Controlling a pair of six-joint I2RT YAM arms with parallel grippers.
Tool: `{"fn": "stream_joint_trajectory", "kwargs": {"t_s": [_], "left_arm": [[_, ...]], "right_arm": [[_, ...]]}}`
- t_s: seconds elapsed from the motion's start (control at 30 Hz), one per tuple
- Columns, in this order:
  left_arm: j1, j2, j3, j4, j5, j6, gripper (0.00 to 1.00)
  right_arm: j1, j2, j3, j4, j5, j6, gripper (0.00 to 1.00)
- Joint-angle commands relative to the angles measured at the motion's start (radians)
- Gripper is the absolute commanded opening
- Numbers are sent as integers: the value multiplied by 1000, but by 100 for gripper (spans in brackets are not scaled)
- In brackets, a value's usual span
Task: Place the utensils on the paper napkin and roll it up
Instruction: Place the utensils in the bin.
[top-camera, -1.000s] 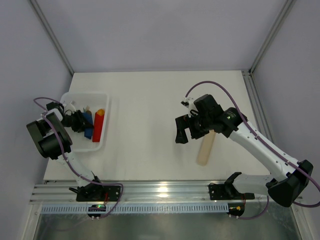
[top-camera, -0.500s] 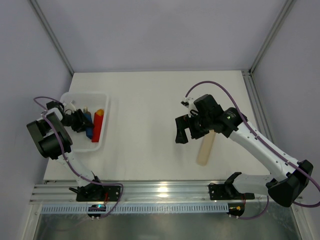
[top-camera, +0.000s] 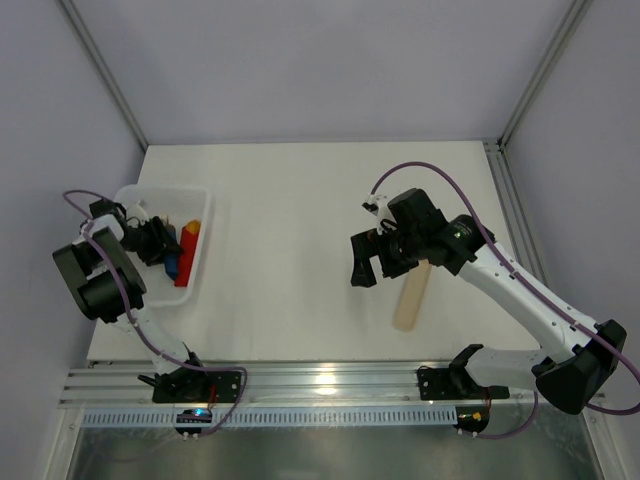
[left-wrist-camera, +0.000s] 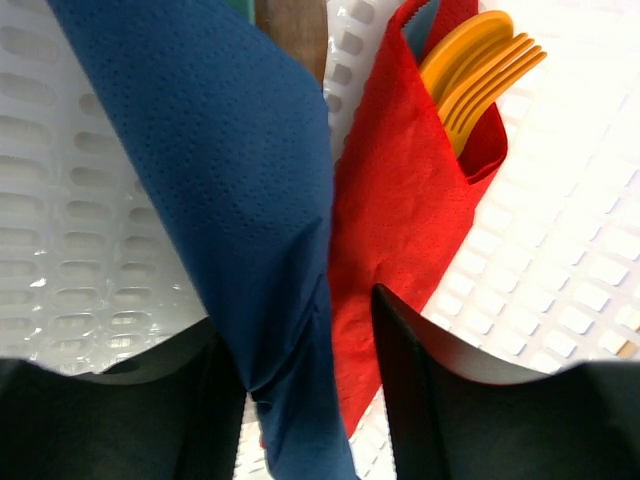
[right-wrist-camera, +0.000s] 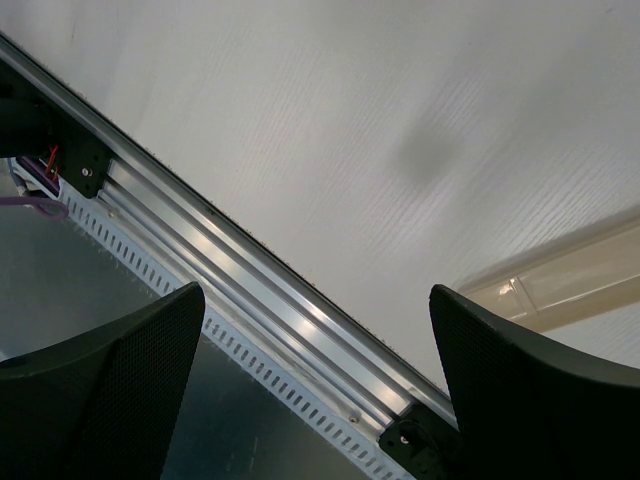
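Observation:
The paper napkin (left-wrist-camera: 230, 180) is a navy-blue roll lying in the white basket (top-camera: 165, 190) at the table's left, seen from above as a blue strip (top-camera: 171, 264). A brown utensil end (left-wrist-camera: 291, 28) sticks out of the roll's far end. My left gripper (left-wrist-camera: 300, 315) straddles the roll with its jaws apart, and a gap shows on the right side. From above, the left gripper (top-camera: 150, 240) sits inside the basket. My right gripper (top-camera: 362, 262) hangs open and empty over mid-table, with only table and rail between its fingers (right-wrist-camera: 315, 295).
A red napkin roll (left-wrist-camera: 400, 200) with orange plastic forks (left-wrist-camera: 480, 60) lies beside the blue one in the basket. A pale beige bar (top-camera: 410, 295) lies on the table under the right arm. The aluminium rail (top-camera: 320, 380) runs along the near edge.
The left jaws have widened around the blue roll. The basket and the rolls in it have shifted slightly left. The right arm has not moved.

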Motion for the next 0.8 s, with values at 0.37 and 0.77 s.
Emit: {"fn": "stream_joint_trajectory", "kwargs": {"t_s": [0.37,0.77], "left_arm": [[7,-73,-22,45,-52,1,51],[35,-116,-37,69,-60,-1,54]], "right_arm": [[-6,-37,5,10,-5,-13,96],[-7,-40,0,11,-5,-15,96]]}}
